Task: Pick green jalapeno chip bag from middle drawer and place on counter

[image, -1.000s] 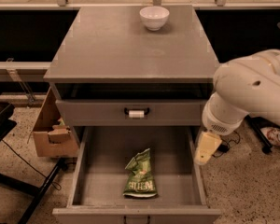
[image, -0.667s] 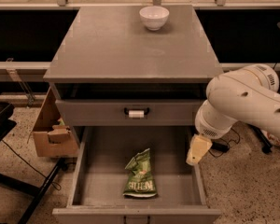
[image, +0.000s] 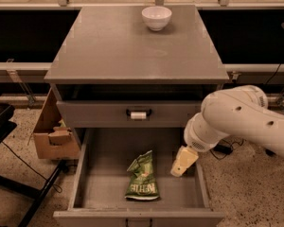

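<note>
My pincer (image: pixel 183 161) hangs over the right side of the open middle drawer (image: pixel 109 148), close to its right wall, tipped down and to the left. It shows as one pale yellowish wedge at the end of my white arm (image: pixel 236 117), which reaches in from the right. I cannot tell whether the pincer is apart or together.

The green jalapeno chip bag (image: pixel 142 178) lies flat on the drawer's grey bottom, about midway between the side walls and toward the front edge. Its pinched top points to the back of the drawer and its white lettering sits at the front end. The bag is to the left of my pincer and a little nearer the front. The two are apart, with a bare strip of drawer bottom between them. How high the pincer hangs above the drawer bottom I cannot judge.

Above the open drawer is a drawer front (image: pixel 99 115) with a black handle and a white tag. The grey desk (image: pixel 132 46) on top of the cabinet carries a white bowl (image: pixel 156 17) near its back edge. A cardboard box (image: pixel 54 136) stands on the speckled floor (image: pixel 246 193), just beside the cabinet's left side.
</note>
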Tool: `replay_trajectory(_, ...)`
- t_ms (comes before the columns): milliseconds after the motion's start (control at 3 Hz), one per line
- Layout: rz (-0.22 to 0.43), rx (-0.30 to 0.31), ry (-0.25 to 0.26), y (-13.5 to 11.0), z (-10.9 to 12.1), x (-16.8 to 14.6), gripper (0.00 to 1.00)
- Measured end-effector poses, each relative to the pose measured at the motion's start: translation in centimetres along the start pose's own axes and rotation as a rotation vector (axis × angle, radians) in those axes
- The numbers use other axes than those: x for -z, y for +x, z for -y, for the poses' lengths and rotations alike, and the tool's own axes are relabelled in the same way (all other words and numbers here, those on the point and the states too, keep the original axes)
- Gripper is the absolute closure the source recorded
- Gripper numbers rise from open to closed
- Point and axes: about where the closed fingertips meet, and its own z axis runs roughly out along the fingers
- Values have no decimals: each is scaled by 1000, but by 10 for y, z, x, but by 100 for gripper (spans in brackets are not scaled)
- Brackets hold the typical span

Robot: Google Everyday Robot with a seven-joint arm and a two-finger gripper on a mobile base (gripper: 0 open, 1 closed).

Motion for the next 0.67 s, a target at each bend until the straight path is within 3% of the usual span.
replay_trajectory(333,100,-58,-76,-29,-32,-66,0)
replay_trajectory(667,152,-115,-117,-53,-47,-123,0)
